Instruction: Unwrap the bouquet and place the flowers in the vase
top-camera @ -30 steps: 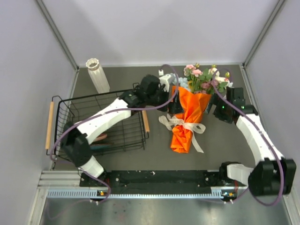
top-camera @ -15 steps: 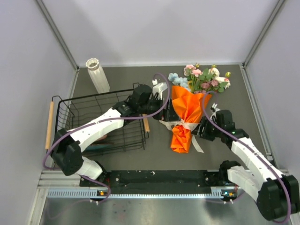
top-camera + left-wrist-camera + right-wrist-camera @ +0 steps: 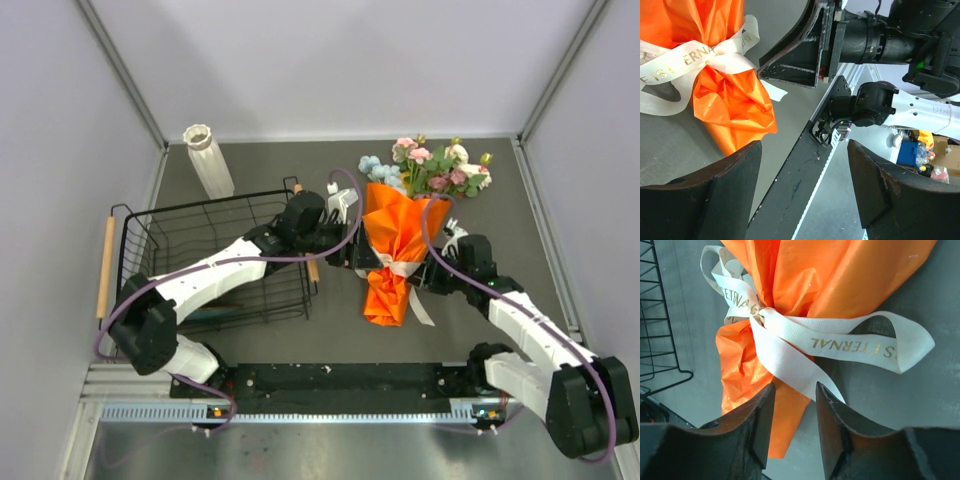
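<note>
You were at the very first step, loosening the tie. The bouquet (image 3: pixel 398 250) lay flat on the tabletop (image 3: pixel 480 210) between the two arms. Its orange wrap was still bound by the cream ribbon bow (image 3: pixel 757 310), and the flowers (image 3: pixel 435 170) pointed toward the far wall. The white ribbed vase (image 3: pixel 208 160) stood upright in the far left corner, well apart from the bouquet, and nothing was in it as far as the overhead view showed.

Your right gripper (image 3: pixel 795 390) sat at the bow's right side with its jaws narrowed but not shut. One ribbon tail (image 3: pixel 790 365) ran down into the gap between them, and I could not tell whether the pads were touching it. Your left gripper (image 3: pixel 804 150) stood wide open just left of the tied waist. It held nothing, and the twisted orange foot of the wrap (image 3: pixel 735 107) was off to one side of its fingers.

By my reading, the next move called for closing the right jaws fully on that tail and pulling away from the knot. The left gripper would need to pin the wrap so the bouquet did not slide along.
</note>
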Controlling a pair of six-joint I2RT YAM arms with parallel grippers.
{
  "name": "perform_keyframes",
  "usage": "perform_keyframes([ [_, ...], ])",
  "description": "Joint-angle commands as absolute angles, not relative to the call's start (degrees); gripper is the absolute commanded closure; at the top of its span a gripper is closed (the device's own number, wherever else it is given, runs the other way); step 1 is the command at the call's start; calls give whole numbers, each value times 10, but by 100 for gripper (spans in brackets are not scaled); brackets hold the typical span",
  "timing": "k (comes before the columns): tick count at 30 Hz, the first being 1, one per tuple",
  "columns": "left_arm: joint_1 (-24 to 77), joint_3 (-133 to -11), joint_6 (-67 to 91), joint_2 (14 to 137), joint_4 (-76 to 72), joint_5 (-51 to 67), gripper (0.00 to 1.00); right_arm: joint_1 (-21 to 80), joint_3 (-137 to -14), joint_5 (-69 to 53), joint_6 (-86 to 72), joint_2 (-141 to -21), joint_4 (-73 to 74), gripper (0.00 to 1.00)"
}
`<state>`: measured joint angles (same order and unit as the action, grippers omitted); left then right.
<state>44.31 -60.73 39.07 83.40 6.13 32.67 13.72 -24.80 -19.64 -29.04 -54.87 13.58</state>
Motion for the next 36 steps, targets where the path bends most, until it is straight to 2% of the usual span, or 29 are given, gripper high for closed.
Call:
perform_keyframes([
  [1, 446, -613, 391, 823, 22, 341, 25, 139, -243, -236, -266, -574, 65, 54],
  [4, 446, -616, 392, 830, 23, 345, 27, 139, -244, -247, -259, -608, 50, 52],
  [6, 446, -616, 392, 831, 23, 343, 27, 140, -249, -260, -257, -627, 45, 57],
  [7, 446, -616, 392, 831, 23, 340, 28, 139, -251, -259, -257, -628, 43, 61],
  [8, 446, -615, 390, 831, 23, 339, 28, 139, -251, -255, -258, -628, 44, 70],
  [12, 446, -616, 388, 838, 25, 331, 30, 139, -250, -245, -259, -614, 49, 82],
  [22, 446, -636, 357, 865, 63, 301, 31, 139, -255, -185, -255, -528, 127, 79],
  [23, 446, -639, 357, 867, 63, 302, 31, 139, -255, -186, -255, -532, 126, 80],
  [24, 446, -639, 358, 867, 63, 304, 30, 140, -257, -187, -251, -537, 125, 86],
  [25, 446, -638, 359, 868, 63, 304, 30, 140, -261, -188, -249, -541, 123, 98],
  [31, 446, -639, 353, 873, 73, 289, 29, 139, -273, -185, -241, -576, 116, 100],
  [34, 446, -647, 351, 882, 96, 262, 40, 139, -276, -175, -246, -582, 115, 100],
  [35, 447, -663, 348, 895, 109, 232, 50, 140, -276, -172, -250, -583, 116, 100],
  [36, 449, -674, 336, 903, 137, 221, 53, 140, -276, -166, -254, -583, 117, 100],
])
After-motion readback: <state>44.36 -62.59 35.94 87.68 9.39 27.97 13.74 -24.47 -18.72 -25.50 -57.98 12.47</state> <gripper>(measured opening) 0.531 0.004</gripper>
